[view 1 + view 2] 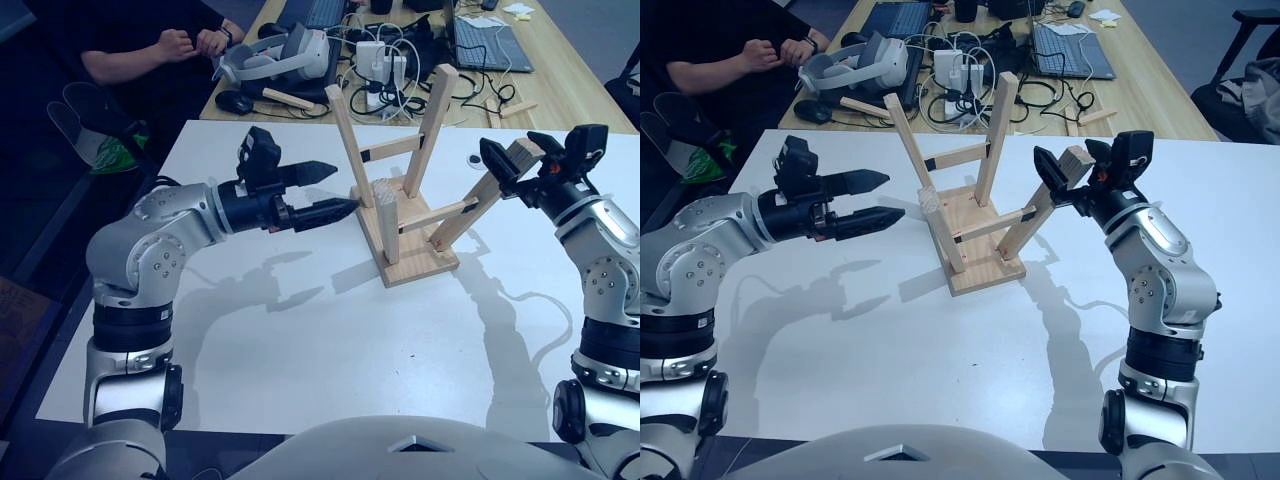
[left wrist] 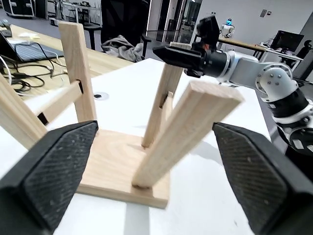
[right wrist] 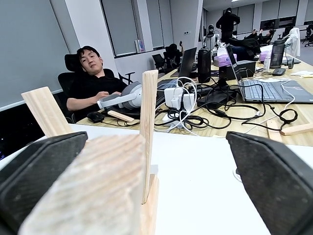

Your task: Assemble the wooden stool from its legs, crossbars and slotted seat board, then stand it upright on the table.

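Stool (image 1: 385, 215) looks light, stiff, joints perhaps loose; I'd hold low, near the seat (image 1: 420, 265). Left pincer (image 1: 345, 190) gapes empty; right pincer (image 1: 515, 158), wide, straddles a leg (image 1: 485, 195) at its tip.

You work at a white table (image 1: 300, 330). Directly behind it stands a wooden desk (image 1: 565, 85) carrying a laptop (image 3: 264, 90), a white headset (image 1: 290, 55), a black mouse (image 1: 234, 101) and tangled cables (image 3: 215, 105). A grey wall (image 3: 29, 44) and dark glazed partitions (image 3: 122, 24) enclose the room. Office chairs (image 3: 159, 61) stand further back.
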Controlling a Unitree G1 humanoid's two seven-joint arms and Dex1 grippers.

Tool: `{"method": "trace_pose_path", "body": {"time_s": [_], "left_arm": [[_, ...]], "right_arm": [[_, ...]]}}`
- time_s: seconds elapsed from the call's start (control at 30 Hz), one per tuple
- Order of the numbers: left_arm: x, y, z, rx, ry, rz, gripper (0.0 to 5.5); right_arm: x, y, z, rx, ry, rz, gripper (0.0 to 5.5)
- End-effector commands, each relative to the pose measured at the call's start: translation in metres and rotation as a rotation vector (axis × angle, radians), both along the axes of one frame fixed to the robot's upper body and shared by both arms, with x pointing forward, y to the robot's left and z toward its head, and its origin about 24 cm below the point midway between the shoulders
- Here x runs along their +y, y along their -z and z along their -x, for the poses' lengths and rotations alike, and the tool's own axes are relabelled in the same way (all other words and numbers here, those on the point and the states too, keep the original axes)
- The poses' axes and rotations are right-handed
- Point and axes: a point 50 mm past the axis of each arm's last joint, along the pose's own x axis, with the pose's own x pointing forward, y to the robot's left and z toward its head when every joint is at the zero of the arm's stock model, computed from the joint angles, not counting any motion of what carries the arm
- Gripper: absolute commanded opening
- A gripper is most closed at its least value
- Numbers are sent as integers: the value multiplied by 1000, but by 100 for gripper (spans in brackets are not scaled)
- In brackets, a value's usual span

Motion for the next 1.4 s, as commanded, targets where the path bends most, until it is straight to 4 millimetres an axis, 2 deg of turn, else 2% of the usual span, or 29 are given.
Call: {"method": "trace_pose_path", "body": {"time_s": [0.03, 0.23, 0.37, 0.57, 0.7, 0.77, 0.8, 0.97, 1.07, 1.23, 1.4], "left_arm": [[-12, 0, 5, 7, 66, 6, 434], [-34, 0, 8, -2, 113, 61, 434], [-49, -1, 6, -66, 70, 87, 434], [-60, -2, 9, -83, 73, 120, 434], [-69, 9, 13, -46, 52, 103, 434], [-72, 13, 12, -32, 23, 98, 408], [-74, 14, 10, -29, 0, 94, 390], [-79, 17, 5, -14, -80, 96, 311], [-85, 18, 8, -4, -73, 100, 267], [-89, 27, 6, 35, -147, 56, 263], [-96, 31, 12, 46, -136, 32, 256]], "right_arm": [[0, -1, -1, -6, 8, 5, 540], [2, 2, 0, 1, 6, 9, 540], [3, 5, 2, 12, -6, 10, 540], [1, 2, 0, 15, -3, -10, 540], [-2, -1, 1, 23, 1, -57, 540], [-5, -2, 3, 25, 8, -66, 540], [-7, -3, 4, 26, 6, -70, 508], [-10, -12, 9, 24, -22, -79, 428], [-12, -9, 8, 45, -7, -60, 374], [-17, 2, 13, 83, 0, -7, 299], [-19, 6, 18, 66, -6, 26, 220]]}}
